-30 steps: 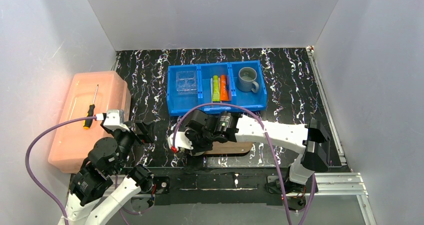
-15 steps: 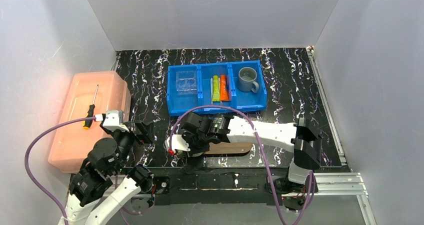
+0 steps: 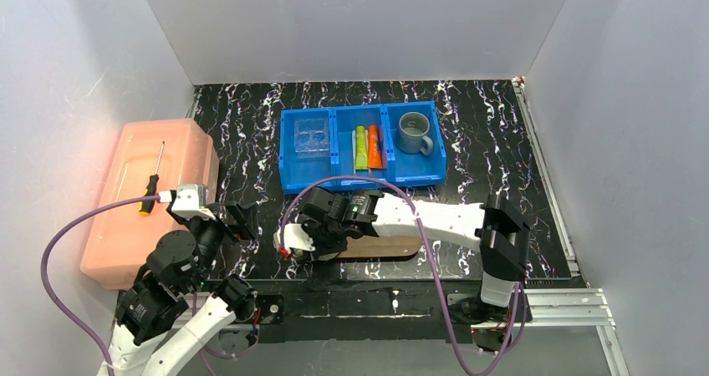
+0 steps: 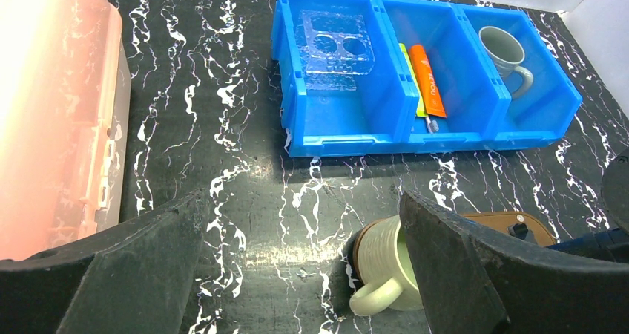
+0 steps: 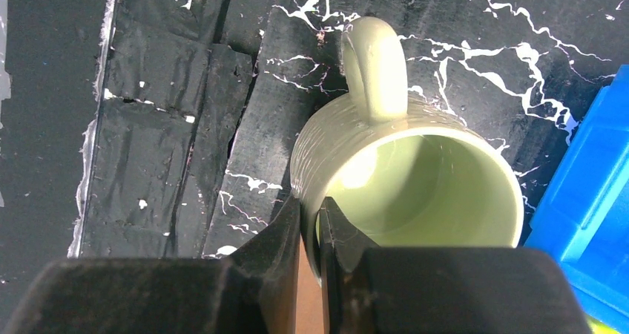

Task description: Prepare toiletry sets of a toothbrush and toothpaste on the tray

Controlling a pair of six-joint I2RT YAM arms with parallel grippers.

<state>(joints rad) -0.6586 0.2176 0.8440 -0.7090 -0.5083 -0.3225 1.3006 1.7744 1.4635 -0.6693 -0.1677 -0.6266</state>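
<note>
Nearest, at the left: left tool [image 4: 300,198] high above the black marbled bench [image 4: 222,126]. Fingers [image 4: 126,274] spread wide, with nothing but bare bench between them.

Just beyond, a little to the right: right tool [image 5: 310,211], reached across from the right side and clamped tight on the rim of a pale green mug [image 5: 415,185]. One finger inside the wall, the other outside, about a quarter of the way round the rim from the handle. Mug mouth-up, handle pointing away from the tool. Placed at the left end of the tray [image 3: 389,247], a dark-brown wooden board with rounded ends lying crosswise near the front of the bench. Cannot tell whether resting on the wood or held just clear of it. Much of the tray hidden under the right arm in the top view.

Farther back, mid-bench and apart from the tray: blue bin [image 3: 364,180] with three compartments in a row.
- Left compartment: clear holder [image 4: 334,48], lying flat.
- Middle compartment: lime-green tube [image 3: 360,149] and orange tube [image 3: 374,146], laid lengthwise just beside each other, green on the left.
- Right compartment: grey mug [image 3: 413,132], upright, handle toward the near right.

Along the left edge of the bench: pink translucent box [image 3: 125,217], with a screwdriver [image 3: 151,182] lying on its lid, well apart from the right tool.
</note>
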